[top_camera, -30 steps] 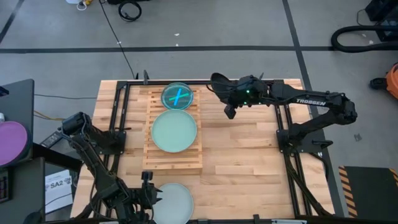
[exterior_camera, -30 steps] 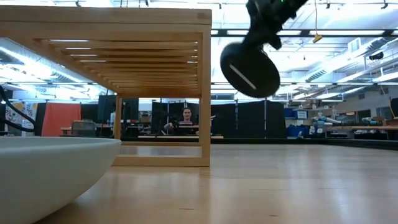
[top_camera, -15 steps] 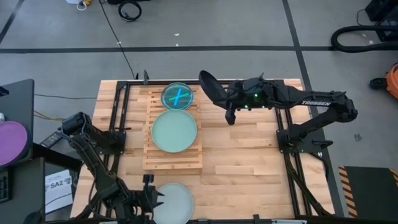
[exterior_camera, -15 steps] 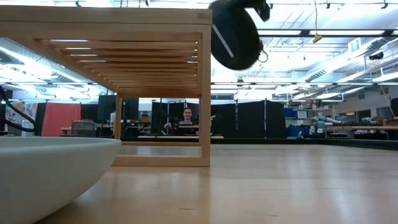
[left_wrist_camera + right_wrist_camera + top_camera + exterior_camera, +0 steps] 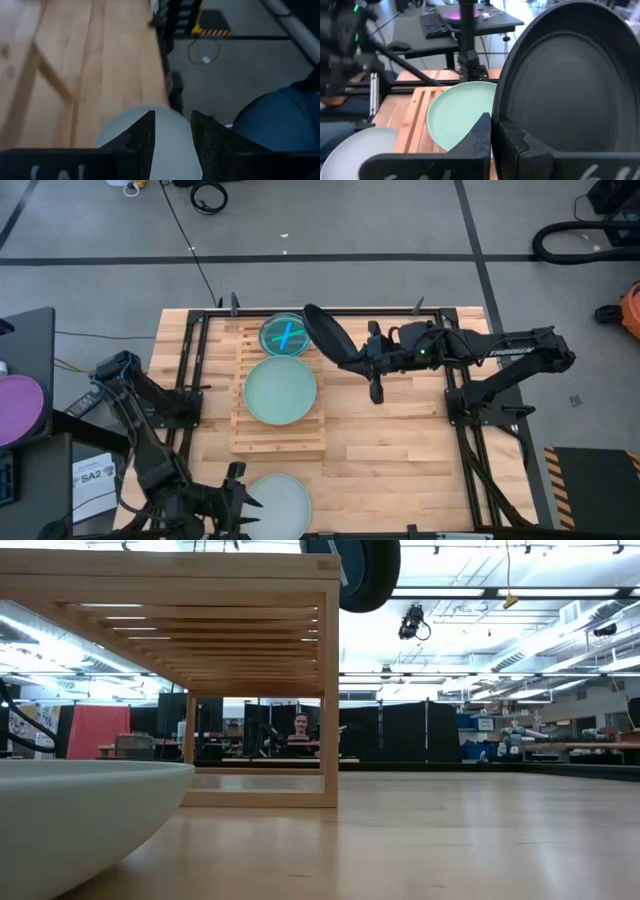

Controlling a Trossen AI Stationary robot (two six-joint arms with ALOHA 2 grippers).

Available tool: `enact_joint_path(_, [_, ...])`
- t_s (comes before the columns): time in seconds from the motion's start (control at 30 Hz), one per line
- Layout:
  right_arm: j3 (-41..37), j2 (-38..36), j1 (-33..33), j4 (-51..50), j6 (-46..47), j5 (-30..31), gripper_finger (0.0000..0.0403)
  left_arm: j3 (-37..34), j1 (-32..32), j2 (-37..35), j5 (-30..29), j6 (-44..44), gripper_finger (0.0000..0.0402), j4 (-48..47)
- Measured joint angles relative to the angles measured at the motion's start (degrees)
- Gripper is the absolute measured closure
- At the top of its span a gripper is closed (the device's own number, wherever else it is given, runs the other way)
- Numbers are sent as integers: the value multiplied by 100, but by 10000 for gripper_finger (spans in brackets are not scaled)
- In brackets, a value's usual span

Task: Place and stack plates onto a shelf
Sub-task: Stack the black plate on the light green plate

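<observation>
Shelf (image 5: 278, 435): light-wood slat rack, mid-table, carrying a small blue plate (image 5: 287, 334) at the far end and a mint-green plate (image 5: 280, 389) flat just beside it. Dark plate (image 5: 330, 337) tilted on edge in the air beside the shelf's far right corner; whitish plate (image 5: 279, 502) flat on the table's near edge.

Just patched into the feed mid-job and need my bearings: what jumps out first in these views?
The right gripper holds a dark round plate tilted in the air by the right edge of the light-wood slatted shelf. On the shelf lie a large mint-green plate and, at the far end, a small blue translucent plate. The left gripper moves in the air above a whitish plate on the table's near edge.
</observation>
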Motion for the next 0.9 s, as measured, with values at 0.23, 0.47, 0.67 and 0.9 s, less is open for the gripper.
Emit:
enact_joint_path(0.23, [0, 0, 361, 13, -501, -44, 385, 936, 161, -123, -85, 1433, 269, -1])
enact_joint_path(0.47, [0, 0, 646, -6, -695, -49, 385, 1980, 653, -123, -397, 3083, 269, -63])
enact_joint_path(0.67, [0, 0, 845, -193, -901, -211, 385, 2788, 1461, -123, -252, 3796, 269, -153])
enact_joint_path(0.9, [0, 0, 962, -353, -978, -450, 384, 3238, 2574, -123, 176, 4443, 269, -608])
